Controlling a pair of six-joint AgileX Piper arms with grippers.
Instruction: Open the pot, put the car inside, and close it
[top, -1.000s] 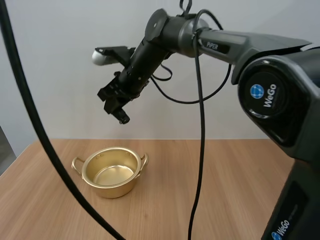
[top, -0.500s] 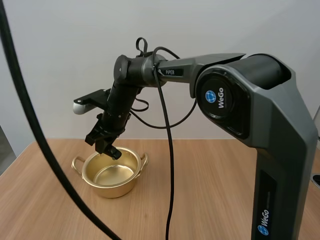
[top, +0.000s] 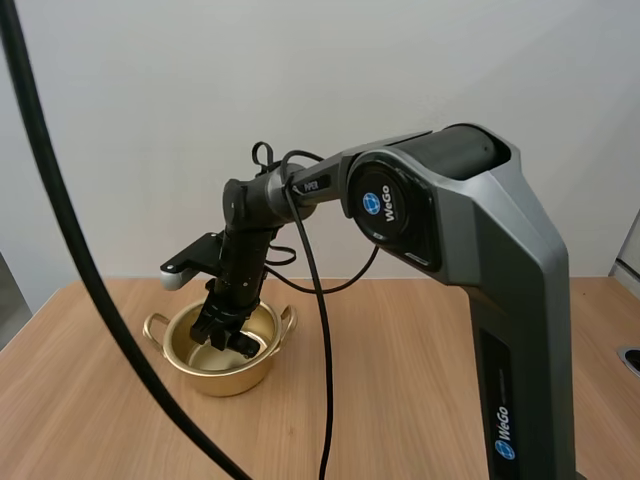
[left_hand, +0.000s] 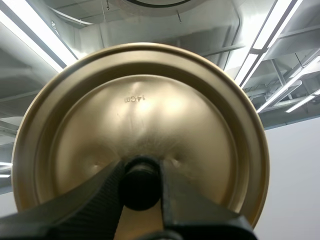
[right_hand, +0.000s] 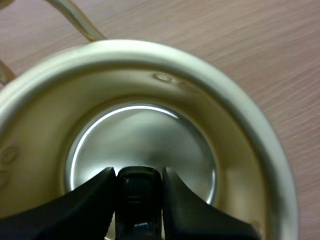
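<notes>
The open golden pot (top: 232, 377) stands on the wooden table at the left. My right gripper (top: 226, 337) reaches down inside it from above. In the right wrist view the right gripper (right_hand: 138, 189) is shut on a small dark car (right_hand: 138, 186), held just above the shiny floor of the pot (right_hand: 245, 145). In the left wrist view the left gripper (left_hand: 141, 189) is shut on the black knob (left_hand: 140, 181) of the golden lid (left_hand: 145, 110), which is held up in the air.
The wooden table (top: 430, 380) stretches free to the right of the pot and in front of it. The pot has two small side handles (top: 153, 325).
My right arm has swung down and forward from high above the table, and its gripper now sits inside the pot with the car.
</notes>
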